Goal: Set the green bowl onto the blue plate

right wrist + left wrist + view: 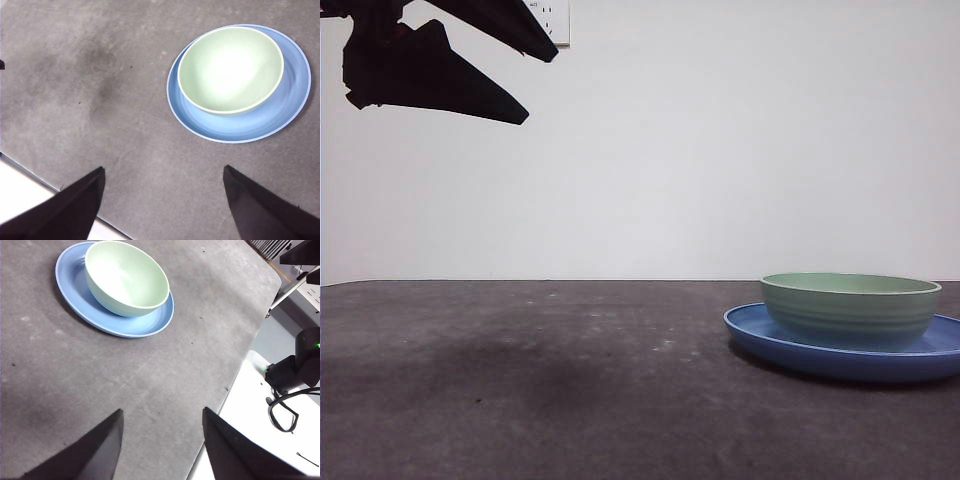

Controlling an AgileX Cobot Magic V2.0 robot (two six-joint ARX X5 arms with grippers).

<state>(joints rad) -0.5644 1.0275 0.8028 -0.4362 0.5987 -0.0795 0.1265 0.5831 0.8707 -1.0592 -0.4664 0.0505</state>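
Observation:
The green bowl [850,308] sits upright on the blue plate [760,335] at the right of the table. It is empty, and it sits a little off the plate's centre. Bowl [126,277] and plate [145,325] show in the left wrist view, well ahead of my open, empty left gripper [162,410]. They also show in the right wrist view, bowl [231,68] on plate [250,127], ahead of my open, empty right gripper [163,167]. One black gripper [542,88] hangs high at the top left of the front view, far from the bowl. It is my left one.
The dark grey tabletop [570,380] runs to a white wall. In the left wrist view the table's edge [235,370] borders a white surface with black cables and a black device [295,370]. The right wrist view shows the table's edge [35,175].

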